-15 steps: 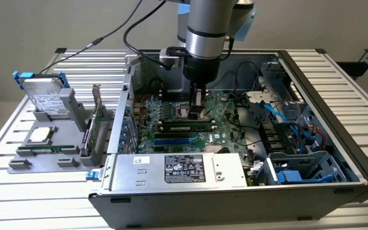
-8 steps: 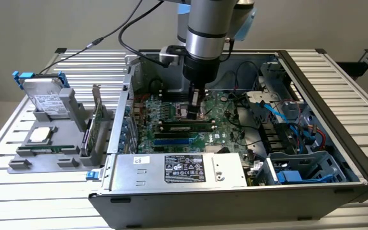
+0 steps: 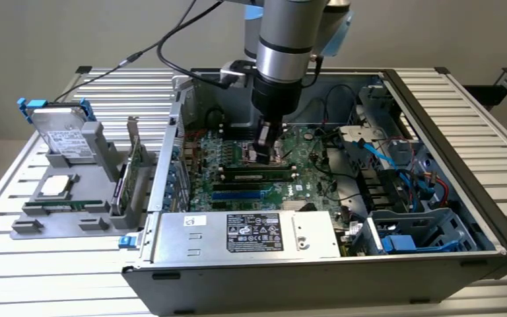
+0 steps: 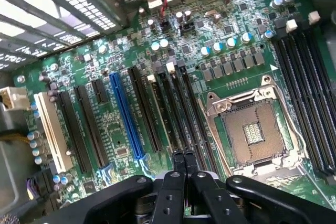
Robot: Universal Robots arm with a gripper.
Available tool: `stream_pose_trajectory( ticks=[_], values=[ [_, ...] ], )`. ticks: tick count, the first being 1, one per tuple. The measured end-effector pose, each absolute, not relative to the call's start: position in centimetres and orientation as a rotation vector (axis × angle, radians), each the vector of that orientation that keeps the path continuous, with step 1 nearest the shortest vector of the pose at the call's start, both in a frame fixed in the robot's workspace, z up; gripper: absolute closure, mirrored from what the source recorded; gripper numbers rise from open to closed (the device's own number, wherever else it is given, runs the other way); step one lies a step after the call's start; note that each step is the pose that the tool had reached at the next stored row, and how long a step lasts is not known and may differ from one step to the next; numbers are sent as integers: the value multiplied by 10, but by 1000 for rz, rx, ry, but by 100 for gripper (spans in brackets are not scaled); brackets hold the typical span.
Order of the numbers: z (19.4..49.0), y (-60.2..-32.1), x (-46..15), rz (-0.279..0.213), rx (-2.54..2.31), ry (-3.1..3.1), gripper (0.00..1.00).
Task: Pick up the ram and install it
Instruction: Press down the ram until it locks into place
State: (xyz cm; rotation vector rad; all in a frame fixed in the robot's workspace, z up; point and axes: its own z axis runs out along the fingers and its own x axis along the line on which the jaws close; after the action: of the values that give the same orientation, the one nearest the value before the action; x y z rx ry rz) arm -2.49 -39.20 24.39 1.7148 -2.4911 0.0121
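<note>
Exterior cam has the ram point(image 3: 255, 176) seated in a motherboard point(image 3: 311, 165) slot, tool point(image 3: 269, 150) hovering just above; wrist cam shows the tool point(image 4: 184, 157) pinched closed, empty, case wall at the upper left.

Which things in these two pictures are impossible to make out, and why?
- Exterior view: whether the ram is fully seated; too small.
- Exterior view: what the end effector touches; its own tip hides it.
- Wrist view: the motherboard beneath the end effector; covered by it.
- Exterior view: power supply label text; too small.
</note>
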Motion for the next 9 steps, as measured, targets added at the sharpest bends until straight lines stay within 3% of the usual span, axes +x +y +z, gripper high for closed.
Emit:
stream_pose_trajectory(
  ticks=[9],
  values=[
    [243,-392,-25,-3,1504,-2624,90]
  ],
)
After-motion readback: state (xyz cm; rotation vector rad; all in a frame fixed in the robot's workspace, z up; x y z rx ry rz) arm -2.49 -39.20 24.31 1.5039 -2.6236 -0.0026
